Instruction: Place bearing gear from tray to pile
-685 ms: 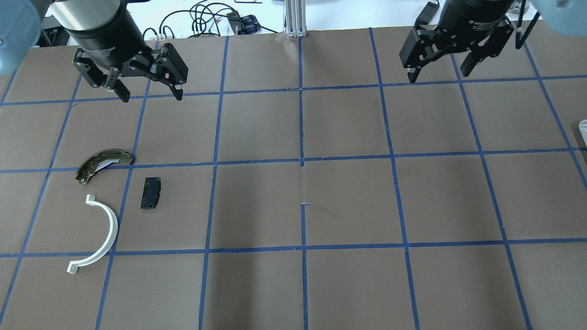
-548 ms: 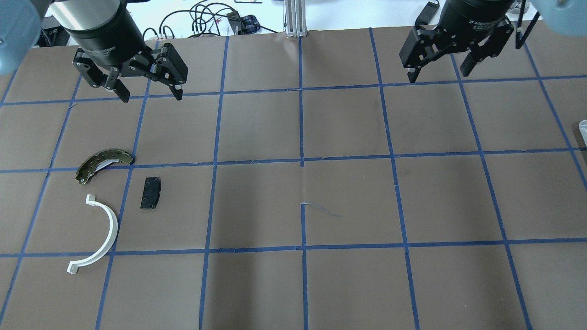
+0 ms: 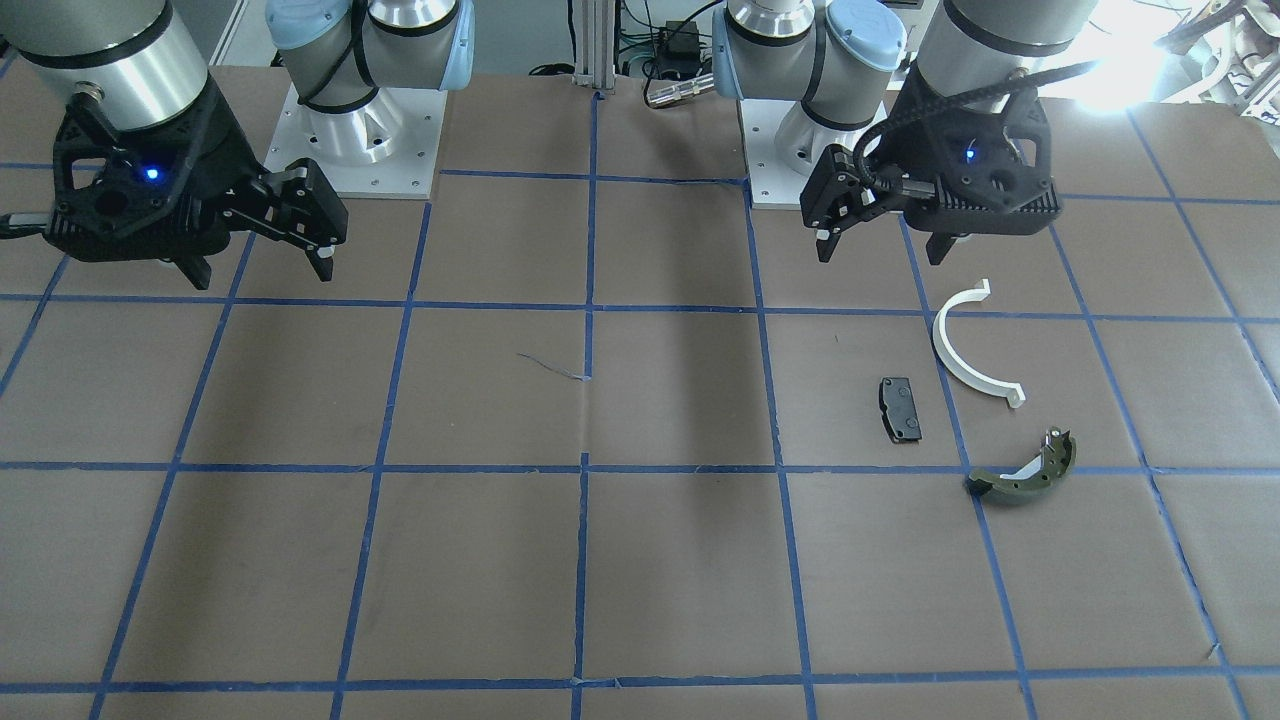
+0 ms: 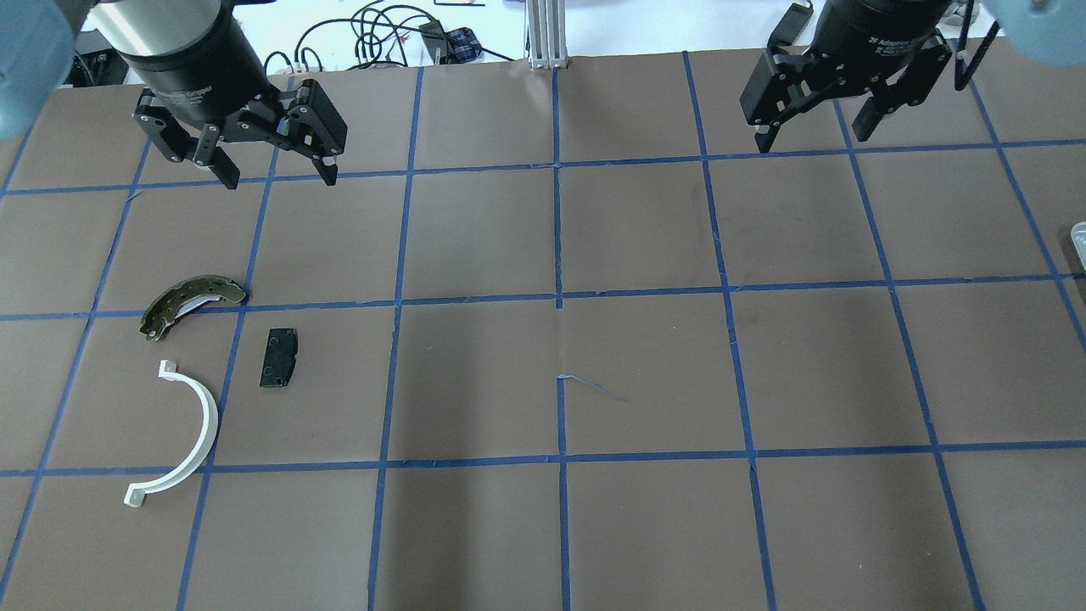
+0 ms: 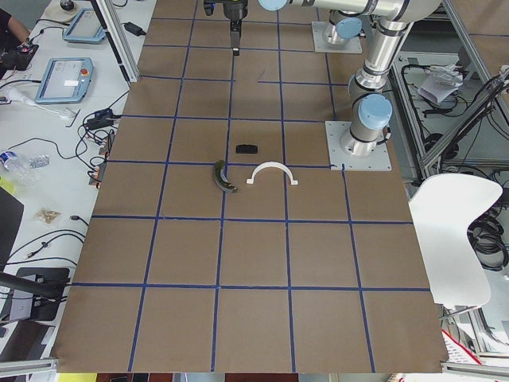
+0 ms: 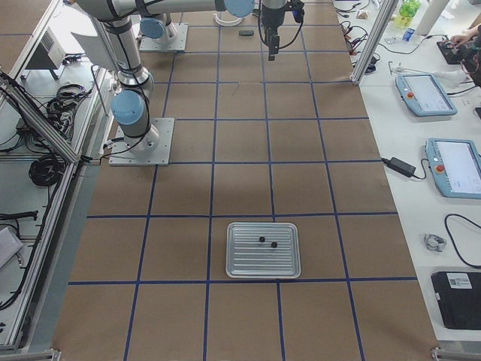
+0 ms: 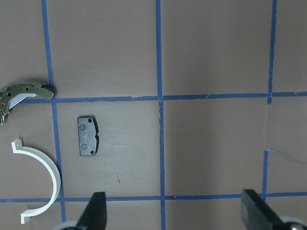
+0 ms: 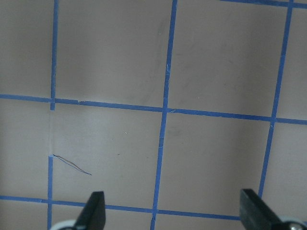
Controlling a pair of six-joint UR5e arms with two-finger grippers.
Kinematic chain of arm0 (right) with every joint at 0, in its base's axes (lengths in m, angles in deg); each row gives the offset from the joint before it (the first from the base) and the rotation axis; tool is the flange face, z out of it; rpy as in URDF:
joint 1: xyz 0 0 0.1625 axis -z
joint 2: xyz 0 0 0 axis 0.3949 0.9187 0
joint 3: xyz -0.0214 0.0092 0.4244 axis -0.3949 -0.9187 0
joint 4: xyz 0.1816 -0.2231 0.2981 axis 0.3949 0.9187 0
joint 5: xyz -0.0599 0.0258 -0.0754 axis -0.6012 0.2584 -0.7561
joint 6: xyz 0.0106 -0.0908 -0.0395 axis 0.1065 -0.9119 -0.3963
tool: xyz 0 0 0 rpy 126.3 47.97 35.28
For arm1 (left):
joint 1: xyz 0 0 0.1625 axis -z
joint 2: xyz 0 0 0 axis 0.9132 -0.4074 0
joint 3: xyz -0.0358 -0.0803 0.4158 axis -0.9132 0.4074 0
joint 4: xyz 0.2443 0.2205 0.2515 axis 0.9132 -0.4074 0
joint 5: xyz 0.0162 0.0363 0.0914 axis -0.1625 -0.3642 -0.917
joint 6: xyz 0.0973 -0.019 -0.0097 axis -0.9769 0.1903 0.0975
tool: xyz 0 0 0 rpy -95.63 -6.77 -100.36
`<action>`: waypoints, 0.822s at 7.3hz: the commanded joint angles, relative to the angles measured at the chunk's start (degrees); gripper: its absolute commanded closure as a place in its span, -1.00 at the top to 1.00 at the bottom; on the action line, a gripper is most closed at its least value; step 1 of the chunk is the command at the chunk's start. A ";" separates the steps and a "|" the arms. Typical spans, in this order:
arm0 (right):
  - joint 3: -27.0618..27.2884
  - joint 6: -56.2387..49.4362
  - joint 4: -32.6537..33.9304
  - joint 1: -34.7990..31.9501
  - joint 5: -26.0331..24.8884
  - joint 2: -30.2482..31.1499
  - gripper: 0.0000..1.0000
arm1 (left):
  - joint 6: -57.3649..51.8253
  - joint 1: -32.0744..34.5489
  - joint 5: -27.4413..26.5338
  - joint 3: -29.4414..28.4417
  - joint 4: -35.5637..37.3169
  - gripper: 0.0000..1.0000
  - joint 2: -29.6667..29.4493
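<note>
The pile lies on my left side of the table: a white half-ring [image 4: 202,424], a small black pad [image 4: 278,358] and an olive-green brake shoe [image 4: 191,304]. It also shows in the left wrist view, with the pad [image 7: 87,135] to the right of the ring [image 7: 52,176] and the shoe [image 7: 24,92]. My left gripper [image 4: 278,178] hangs open and empty high above the table. My right gripper [image 4: 812,140] hangs open and empty at the far right. The metal tray [image 6: 263,263] holds two small dark parts [image 6: 261,240], too small to identify. It lies well to the right of the right gripper.
Brown paper with a blue tape grid covers the table [image 4: 560,373]. Only the tray's edge [image 4: 1079,238] shows at the right border of the overhead view. Cables and an aluminium post [image 4: 543,34] lie past the far edge. The arm bases [image 3: 360,140] stand at the robot's side.
</note>
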 commanded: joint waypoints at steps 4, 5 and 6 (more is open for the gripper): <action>0.10 0.19 0.00 0.12 -0.54 0.04 1.00 | 0.00 0.00 0.00 0.00 0.00 1.00 0.01; 0.27 0.19 -0.09 0.12 -0.80 0.04 1.00 | 0.00 -0.17 0.00 0.00 0.00 1.00 0.01; 0.45 -0.85 0.26 0.21 -0.28 -0.05 1.00 | 0.00 -0.18 0.09 0.00 0.00 1.00 0.01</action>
